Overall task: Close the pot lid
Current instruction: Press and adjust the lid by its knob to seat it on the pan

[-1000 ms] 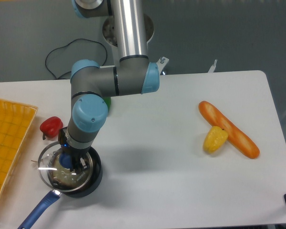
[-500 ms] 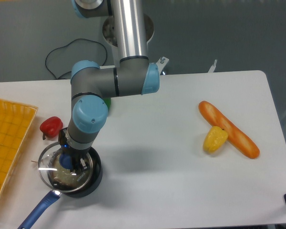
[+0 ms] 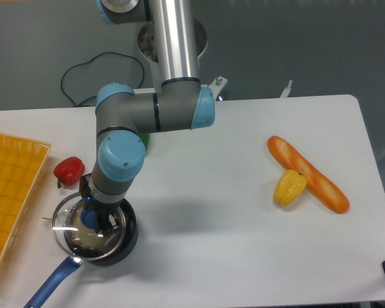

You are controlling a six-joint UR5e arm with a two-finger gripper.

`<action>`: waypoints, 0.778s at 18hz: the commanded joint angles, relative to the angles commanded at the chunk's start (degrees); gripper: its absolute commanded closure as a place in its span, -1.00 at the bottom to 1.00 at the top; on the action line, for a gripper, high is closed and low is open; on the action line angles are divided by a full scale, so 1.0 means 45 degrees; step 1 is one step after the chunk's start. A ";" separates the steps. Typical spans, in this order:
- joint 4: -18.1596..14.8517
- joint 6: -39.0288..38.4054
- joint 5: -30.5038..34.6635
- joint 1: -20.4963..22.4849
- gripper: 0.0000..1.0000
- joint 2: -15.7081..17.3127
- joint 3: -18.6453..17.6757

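Observation:
The pot (image 3: 129, 237) is a small black pan at the table's front left, its blue handle (image 3: 51, 285) pointing toward the front-left corner. The lid (image 3: 67, 224), clear glass with a metal rim, lies over the pot's mouth, shifted a little to the left so its rim overhangs that side. Its blue knob (image 3: 88, 218) shows between the fingers of my gripper (image 3: 93, 220), which reaches down at a slant from the wrist and is shut on the knob. The wrist hides the back of the pot.
A red pepper (image 3: 69, 170) sits just behind the pot. At the left edge lies an orange tray (image 3: 9, 186). A green item (image 3: 144, 137) peeks from behind the arm. A baguette (image 3: 308, 173) and a yellow corn piece (image 3: 289, 187) lie at the right.
The arm has shifted only a hair. The lid and knob stay over the pot in the same place, still held.

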 joint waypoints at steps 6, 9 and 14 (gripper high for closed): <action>0.0176 -0.0019 0.0019 0.0000 -0.05 -0.0098 0.0000; 0.0176 0.0000 0.0020 0.0000 -0.06 -0.0098 -0.0019; 0.0215 0.0000 0.0039 -0.0020 -0.13 -0.0137 -0.0020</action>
